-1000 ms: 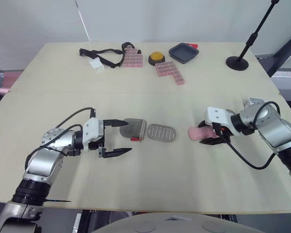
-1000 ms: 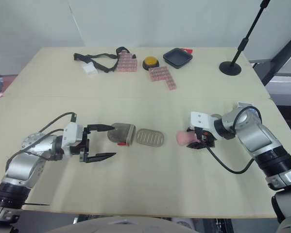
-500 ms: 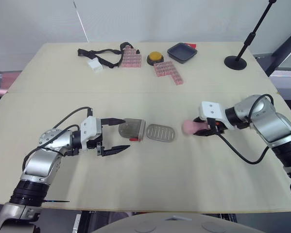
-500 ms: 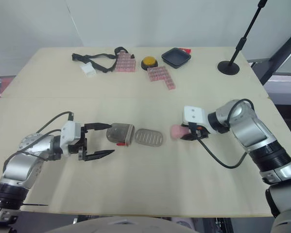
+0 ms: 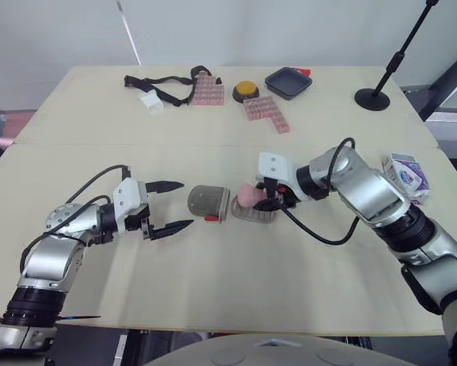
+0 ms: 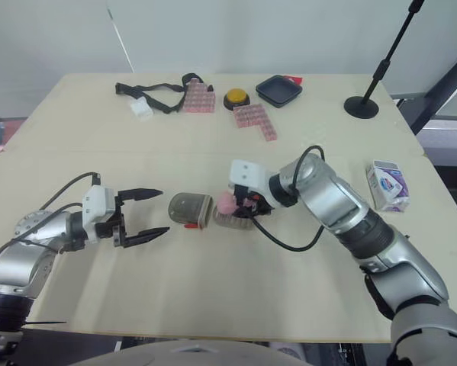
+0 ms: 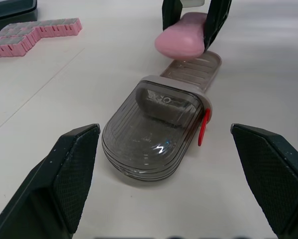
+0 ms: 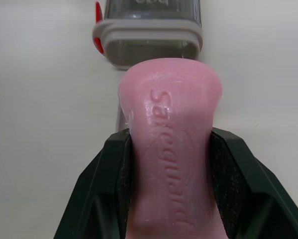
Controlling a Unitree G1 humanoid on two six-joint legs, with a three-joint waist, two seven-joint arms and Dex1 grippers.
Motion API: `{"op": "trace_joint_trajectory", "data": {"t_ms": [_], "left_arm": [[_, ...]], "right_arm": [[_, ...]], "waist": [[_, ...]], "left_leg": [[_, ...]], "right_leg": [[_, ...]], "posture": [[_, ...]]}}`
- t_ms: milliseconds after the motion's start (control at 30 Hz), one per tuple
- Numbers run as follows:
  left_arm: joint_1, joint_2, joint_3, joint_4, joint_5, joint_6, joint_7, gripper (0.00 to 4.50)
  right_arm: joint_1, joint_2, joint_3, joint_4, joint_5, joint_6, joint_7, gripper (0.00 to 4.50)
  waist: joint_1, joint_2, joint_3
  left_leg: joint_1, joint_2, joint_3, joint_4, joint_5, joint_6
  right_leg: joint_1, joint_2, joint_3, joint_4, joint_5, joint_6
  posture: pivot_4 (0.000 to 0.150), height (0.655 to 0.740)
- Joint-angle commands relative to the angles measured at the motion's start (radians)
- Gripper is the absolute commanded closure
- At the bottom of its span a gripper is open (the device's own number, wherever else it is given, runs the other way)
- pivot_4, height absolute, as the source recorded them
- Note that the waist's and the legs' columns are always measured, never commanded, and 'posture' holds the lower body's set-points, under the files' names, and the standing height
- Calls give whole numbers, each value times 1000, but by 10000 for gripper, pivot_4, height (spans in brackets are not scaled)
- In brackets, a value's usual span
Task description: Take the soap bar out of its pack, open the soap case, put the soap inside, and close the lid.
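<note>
pink soap bar [image 5: 248,194], clamped in the right gripper [image 5: 268,197], has moved left from bare table and now sits over the soap case's ribbed tray [image 5: 260,216], beside the clear lid [image 5: 207,201]. left gripper [image 5: 187,203] is spread apart near the lid.

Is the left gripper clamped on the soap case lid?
No, the left gripper is open, its fingers spread wide and clear of the lid, which lies on the table.

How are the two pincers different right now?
The left pincer is open and empty; the right pincer is shut on the pink soap. The left pincer faces the case lid without touching it; the right pincer is over the ribbed tray. Both are black.
</note>
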Motion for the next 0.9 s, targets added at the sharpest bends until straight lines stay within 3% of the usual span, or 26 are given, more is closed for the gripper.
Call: {"op": "trace_joint_trajectory", "data": {"t_ms": [33,700,767,900], "left_arm": [[5,1,18,-47,-18,10,17,0],[7,-9,7,-62,-10,20,24,0],[6,-9,6,-61,-9,20,24,0],[4,-9,3,-59,-6,20,23,0]], "right_arm": [[-36,16,7,-20,8,43,-24,28028],[-38,43,55,0,38,108,-74,28028],[-41,40,57,1,40,106,-74,17613],[-46,36,47,7,35,80,-85,4769]], "waist": [[-1,0,0],[-1,0,0],[-1,0,0],[-1,0,0]], "left_leg": [[0,0,0,0,0,0],[0,0,0,0,0,-1],[0,0,0,0,0,-1],[0,0,0,0,0,-1]], "right_leg": [[0,0,0,0,0,0],[0,0,0,0,0,0],[0,0,0,0,0,0],[0,0,0,0,0,0]], "posture": [[1500,7400],[1500,7400],[1500,7400],[1500,7400]]}}
